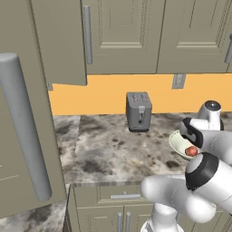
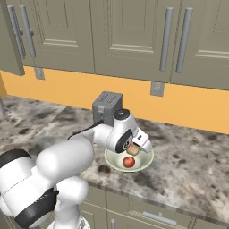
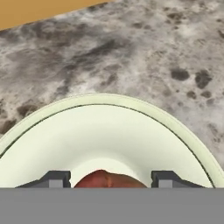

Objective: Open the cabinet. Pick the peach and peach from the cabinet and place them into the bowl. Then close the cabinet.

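Placement step, judged near its end.

Left base view: bowl (image 1: 175, 143) is smooth, pale, shallow, with a small round reddish peach (image 1: 191, 151) inside. The cabinet (image 1: 59, 45), with matte panelled doors, stands open, well apart to the pincer's left.

Right base view: pincer (image 2: 134, 150) hangs just above the bowl (image 2: 147, 161), apparently clamped on a tan-orange peach (image 2: 133, 147). The reddish peach (image 2: 129, 162) lies directly beneath.

Hand view: the tips flank the rounded fruit over a glossy rim (image 3: 131, 105) and mottled stone counter (image 3: 131, 48).

Advice: lower slightly, then part the tips beside the resting fruit, since round fruit rolls.
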### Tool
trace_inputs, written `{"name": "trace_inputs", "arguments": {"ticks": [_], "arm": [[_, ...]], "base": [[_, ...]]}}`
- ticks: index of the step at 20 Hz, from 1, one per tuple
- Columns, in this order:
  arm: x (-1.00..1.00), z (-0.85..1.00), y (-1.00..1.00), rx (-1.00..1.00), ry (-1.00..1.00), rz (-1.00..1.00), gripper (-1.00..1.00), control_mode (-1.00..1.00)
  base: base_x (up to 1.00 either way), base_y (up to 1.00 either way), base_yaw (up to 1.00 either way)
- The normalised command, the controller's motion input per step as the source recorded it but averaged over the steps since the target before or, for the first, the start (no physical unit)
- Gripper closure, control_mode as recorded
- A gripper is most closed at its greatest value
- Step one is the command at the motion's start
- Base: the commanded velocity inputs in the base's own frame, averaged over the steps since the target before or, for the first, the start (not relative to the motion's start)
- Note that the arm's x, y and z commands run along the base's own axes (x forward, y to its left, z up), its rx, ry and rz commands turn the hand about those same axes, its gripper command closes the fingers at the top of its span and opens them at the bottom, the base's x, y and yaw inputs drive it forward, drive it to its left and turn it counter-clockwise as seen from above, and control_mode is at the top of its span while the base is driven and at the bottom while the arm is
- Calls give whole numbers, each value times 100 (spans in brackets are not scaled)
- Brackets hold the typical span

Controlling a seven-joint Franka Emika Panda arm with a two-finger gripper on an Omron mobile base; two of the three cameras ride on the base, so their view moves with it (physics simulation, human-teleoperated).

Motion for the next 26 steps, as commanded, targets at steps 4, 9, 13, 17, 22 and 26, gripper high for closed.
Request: {"name": "trace_inputs", "arguments": {"ticks": [4,9,13,17,22,26], "arm": [[0,-1,0,0,0,0,-100,-100],[0,0,-8,0,-2,0,-100,-100],[0,10,-1,0,-14,1,-100,-100],[-6,25,0,0,-24,32,-100,-100],[-7,81,21,0,-8,31,-100,-100],[0,100,15,0,26,5,-100,-100]], "base": [[0,0,0],[0,0,0],[0,0,0],[0,0,0],[0,0,0],[0,0,0]]}}
